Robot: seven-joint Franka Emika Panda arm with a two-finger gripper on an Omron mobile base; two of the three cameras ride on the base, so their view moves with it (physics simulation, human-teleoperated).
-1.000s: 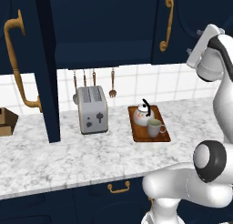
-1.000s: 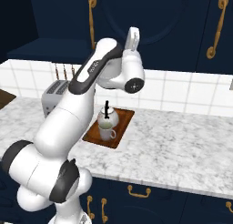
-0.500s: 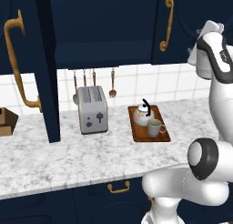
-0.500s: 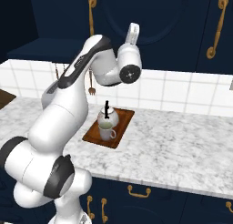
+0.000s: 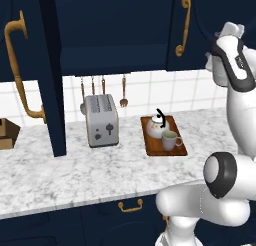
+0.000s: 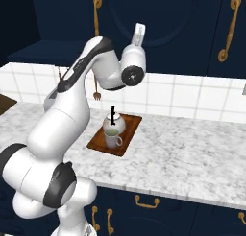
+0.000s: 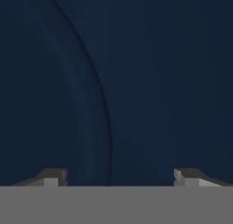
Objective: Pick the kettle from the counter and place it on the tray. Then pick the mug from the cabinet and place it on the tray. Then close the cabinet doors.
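On the marbled counter (image 5: 60, 175) the wooden tray (image 5: 154, 146) lies with its long axis running from the tiled wall toward the front edge, the kettle (image 5: 157, 127) upright at its far end and the mug (image 5: 170, 140) just in front, handle toward the right. An open cabinet door (image 5: 47, 85) hangs edge-on, hiding the counter behind it. Against a closed navy door panel (image 7: 159, 82), the fingers (image 7: 53, 176) stand wide apart, holding nothing.

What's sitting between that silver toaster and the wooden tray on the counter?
Nothing: in the left base view, bare marbled counter separates the toaster from the tray. A utensil hangs on the wall above that gap.
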